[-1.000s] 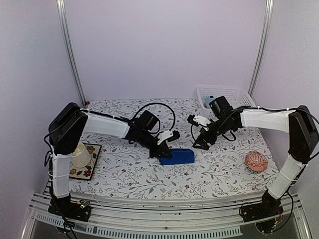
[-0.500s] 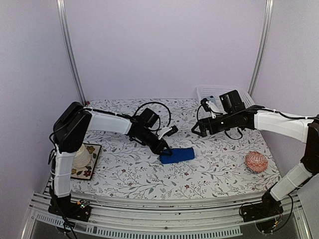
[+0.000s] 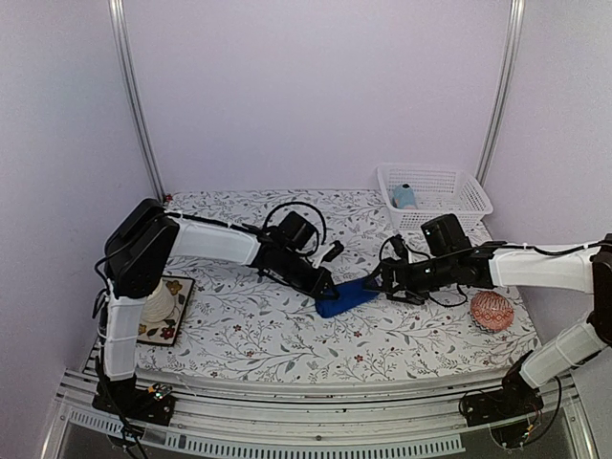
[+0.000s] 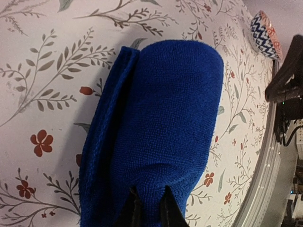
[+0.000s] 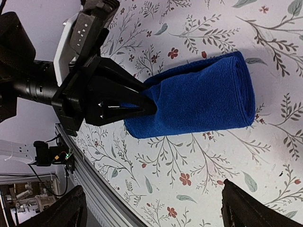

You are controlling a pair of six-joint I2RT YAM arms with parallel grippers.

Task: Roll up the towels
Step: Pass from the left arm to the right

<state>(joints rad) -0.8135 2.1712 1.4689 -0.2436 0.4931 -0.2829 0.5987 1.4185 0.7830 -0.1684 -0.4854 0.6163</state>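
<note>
Royal-blue towel (image 3: 346,295), one of two towels I count, lies rolled as a short cylinder mid-table; the one light-blue towel (image 3: 404,196) sits in the single white basket (image 3: 449,212) at 1 o'clock from it, mostly hidden by the mesh wall, shape unclear. Two grippers: left gripper (image 3: 322,285) is clamped on the roll's 9 o'clock end and covers it, while right gripper (image 3: 384,284) is spread wide just beside the 3 o'clock end, its fingers (image 5: 246,208) cut off at the wrist view's corners. One patterned bowl (image 3: 491,311) at 4 o'clock.
</note>
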